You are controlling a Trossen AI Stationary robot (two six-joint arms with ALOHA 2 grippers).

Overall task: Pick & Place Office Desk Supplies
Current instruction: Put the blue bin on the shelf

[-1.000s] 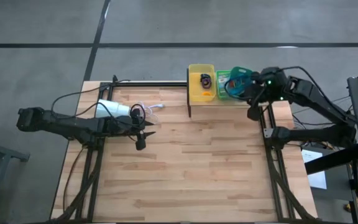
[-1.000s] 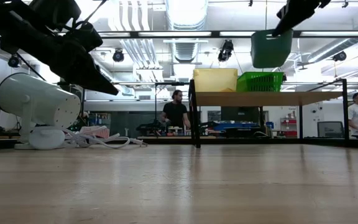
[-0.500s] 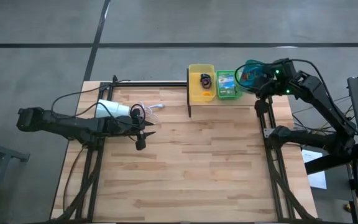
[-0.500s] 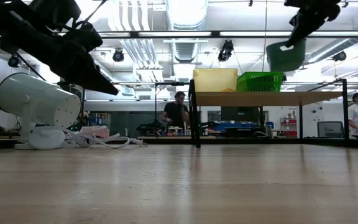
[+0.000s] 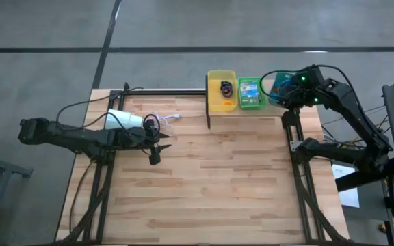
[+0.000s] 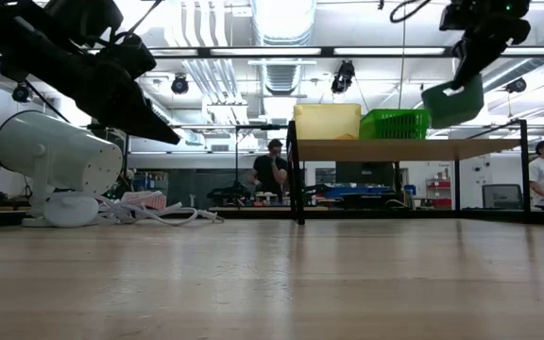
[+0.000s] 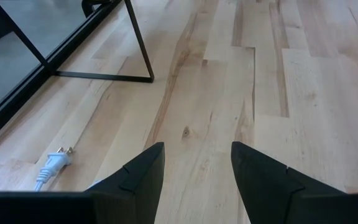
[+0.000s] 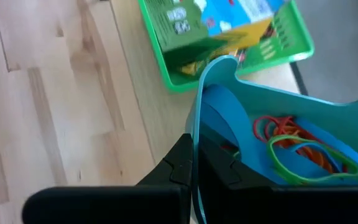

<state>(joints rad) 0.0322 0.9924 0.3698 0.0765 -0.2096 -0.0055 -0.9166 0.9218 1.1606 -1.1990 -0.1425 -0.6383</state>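
right gripper (image 8: 194, 165) is pinching the teal tray (image 8: 278, 118) by its rim, tilted above the shelf (image 5: 289, 113) next to the green tray (image 5: 250, 93), probably so it can slot in there, while the left gripper (image 7: 194, 171) just waits spread open over the table (image 5: 211, 178).

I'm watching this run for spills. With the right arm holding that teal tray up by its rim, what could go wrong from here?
1. The right gripper pinches only the thin rim of the teal tray, which hangs tilted in the air; it could slip.
2. The loose coloured loops inside could slide out over the low side.
3. The tray hangs close to the green tray on the shelf and could knock it.
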